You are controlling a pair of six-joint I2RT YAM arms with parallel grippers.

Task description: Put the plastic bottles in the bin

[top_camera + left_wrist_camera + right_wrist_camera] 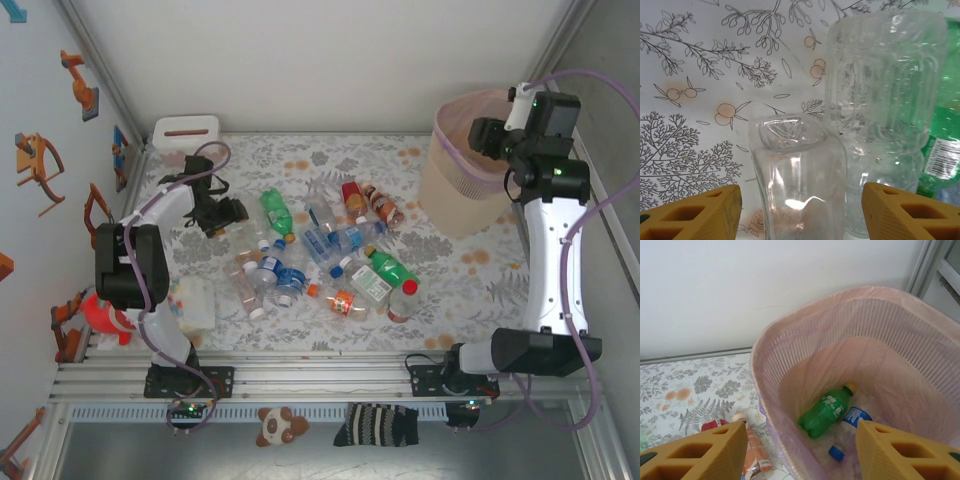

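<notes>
Floral-clothed table (470, 270) carries scattered plastic bottles (345, 240) — plus bin (450, 190), tissue box (185, 133).

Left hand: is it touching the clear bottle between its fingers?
Apart. Left wrist view shows a gap between the clear bottle and each finger of the left hand.

Roughly a dozen plastic bottles (345, 240) on the table (470, 270), two green bottles (276, 212) among them, one bin (450, 190), one green bottle (822, 412) inside it, one white tissue box (185, 135), one plush toy (279, 425)
</notes>
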